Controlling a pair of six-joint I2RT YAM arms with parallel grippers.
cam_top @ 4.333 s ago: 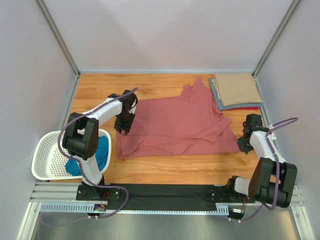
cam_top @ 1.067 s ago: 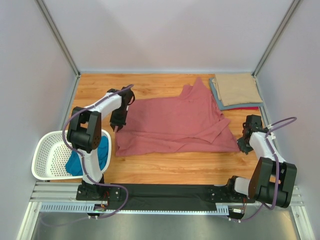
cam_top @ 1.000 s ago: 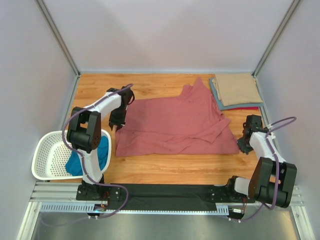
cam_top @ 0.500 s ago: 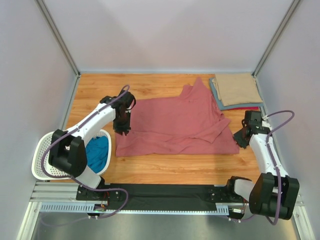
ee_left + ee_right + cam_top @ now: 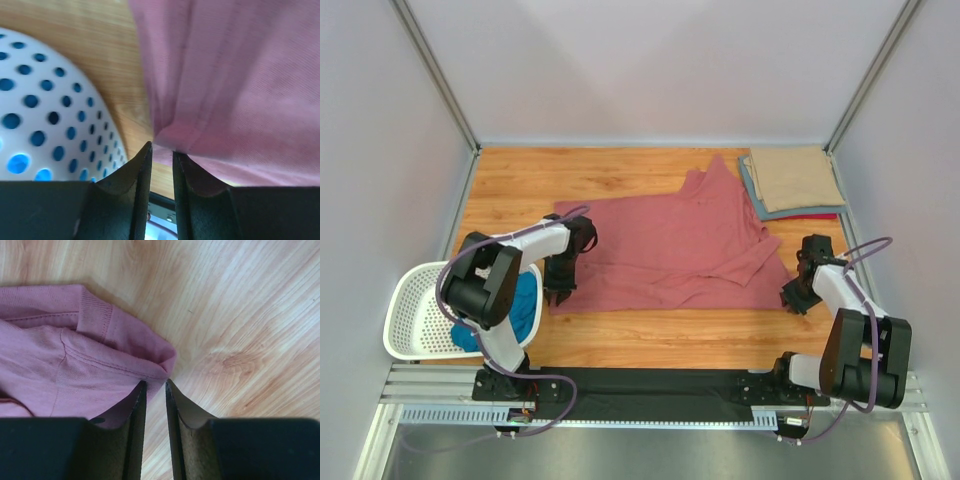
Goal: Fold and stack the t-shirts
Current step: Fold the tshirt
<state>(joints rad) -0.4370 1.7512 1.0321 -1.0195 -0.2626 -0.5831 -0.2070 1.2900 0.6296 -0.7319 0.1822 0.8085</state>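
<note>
The dusty rose-red t-shirt (image 5: 670, 245) lies spread across the middle of the wooden table. My left gripper (image 5: 558, 292) is at its near-left corner, and in the left wrist view (image 5: 162, 150) the jaws are nearly closed with the cloth (image 5: 235, 85) bunched at the tips. My right gripper (image 5: 790, 300) is at the near-right corner, and in the right wrist view (image 5: 155, 384) the jaws are slightly open at the edge of the folded hem (image 5: 60, 360). A folded tan shirt (image 5: 792, 177) tops a grey-blue one (image 5: 760, 208) and a red one (image 5: 820, 216) at the back right. A teal shirt (image 5: 525, 300) lies in the basket.
The white perforated basket (image 5: 405, 320) stands at the near left, close beside my left gripper, and its wall fills the left of the left wrist view (image 5: 45, 115). Grey walls enclose the table on three sides. A metal rail runs along the near edge.
Both grippers have moved toward the near edge, to the shirt's two near corners. The left arm has swung in closer to the basket. The shirt has barely shifted.
</note>
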